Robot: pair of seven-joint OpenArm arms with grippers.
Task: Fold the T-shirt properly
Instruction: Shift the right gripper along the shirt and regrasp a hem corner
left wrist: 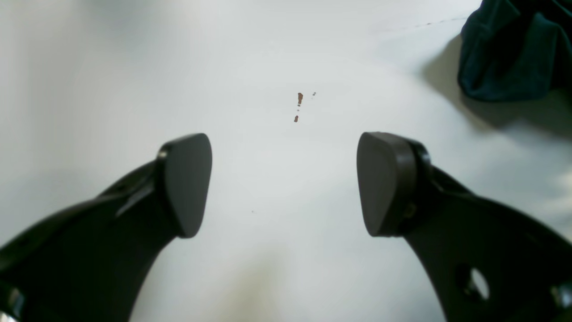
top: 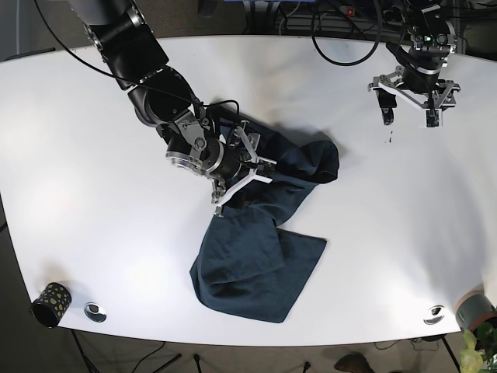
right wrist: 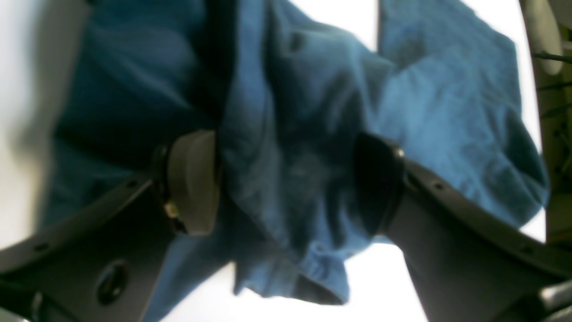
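The dark blue T-shirt point(top: 256, 249) lies crumpled in the middle of the white table point(top: 93, 194). One part is bunched at the upper right and a flatter part spreads toward the front. My right gripper point(top: 245, 172) is low over the bunched part, with its jaws wide apart. In the right wrist view, blue cloth point(right wrist: 424, 125) fills the space between and behind the fingers of the gripper point(right wrist: 286, 183). My left gripper point(top: 409, 116) is open and empty over bare table at the far right. In the left wrist view point(left wrist: 283, 183) a shirt edge point(left wrist: 509, 53) shows at the top right.
A dark spotted cup point(top: 50, 303) and a small metal disc point(top: 95, 311) sit at the front left edge. Another disc point(top: 435, 313) and a grey cup point(top: 474, 309) sit at the front right. Cables point(top: 342, 39) run along the back edge. Small brown marks point(left wrist: 298, 100) dot the table.
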